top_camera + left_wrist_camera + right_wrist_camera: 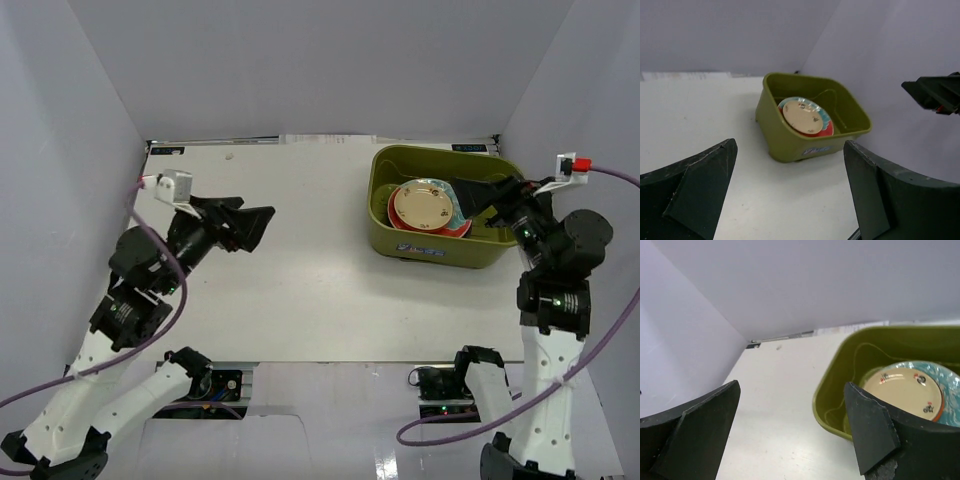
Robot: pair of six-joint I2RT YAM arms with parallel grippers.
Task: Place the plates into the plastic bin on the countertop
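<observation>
1. Both arms are empty. The left gripper hangs over the left of the countertop with its jaws spread wide, nothing between them.
2. The right gripper sits over the bin's right side, jaws equally wide; its wrist view shows only air between the fingers.
3. No plate shows on the countertop outside the bin, so I judge the loading done or all but done, at the release-and-retreat stage.
4. The next move, as I read it, calls for drawing the right gripper back from above the bin, then checking for any plate out of view.
5. The plates lie stacked and slightly tilted inside the bin at the far right: a cream plate with a red rim on top, teal beneath, red lowest. The stack hides how many there are.
6. The label on the bin's front carries blue writing, too small to read.
7. Stickers along the far table edge are also illegible.
</observation>
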